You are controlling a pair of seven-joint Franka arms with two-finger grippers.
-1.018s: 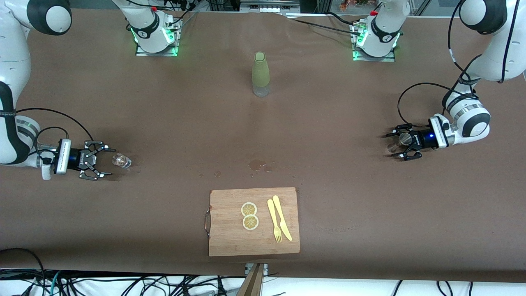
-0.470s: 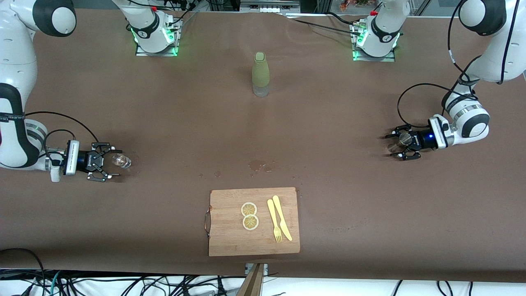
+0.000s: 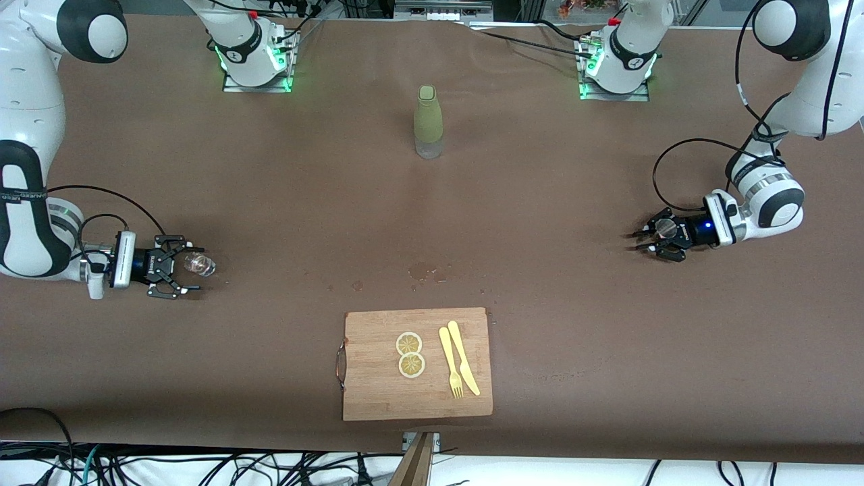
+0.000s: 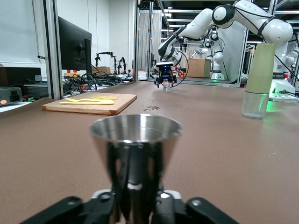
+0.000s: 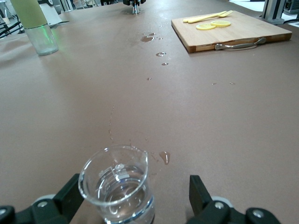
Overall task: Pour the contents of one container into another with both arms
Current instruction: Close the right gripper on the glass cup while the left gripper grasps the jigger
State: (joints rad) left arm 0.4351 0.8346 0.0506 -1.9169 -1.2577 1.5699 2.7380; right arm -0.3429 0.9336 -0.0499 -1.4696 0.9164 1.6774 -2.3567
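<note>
Glass first: a small clear glass beaker [image 5: 117,186] with some water in it stands upright on the brown surface [image 3: 540,304] toward the right arm's end, between the spread fingers of the right tool [image 3: 170,266], whose jaws stand wide to either side and do not touch it. It looks light but fragile and slick, and the liquid will slosh if tipped early; a hold around the mid wall, below the flared lip, seems the safest place to take it.

Toward the left arm's end stands a steel jigger [image 4: 136,154], a stiff, smooth, double-cone measure. The left tool [image 3: 653,240] has its jaws drawn in narrow on the waist, and in the left wrist view the fingers [image 4: 105,205] appear to press the narrow stem. Metal on metal may slip, so the waist is the sensible grip since the flare above and below resists sliding.

Between the two bases, well apart from both cups, a green-sleeved bottle [image 3: 428,121] stands upright. Nearer the front camera lies a wooden cutting board [image 3: 378,391] carrying two lemon slices [image 3: 410,354] and a yellow fork and knife [image 3: 457,366]. A few water drops [image 3: 422,271] mark the surface between bottle and board.
</note>
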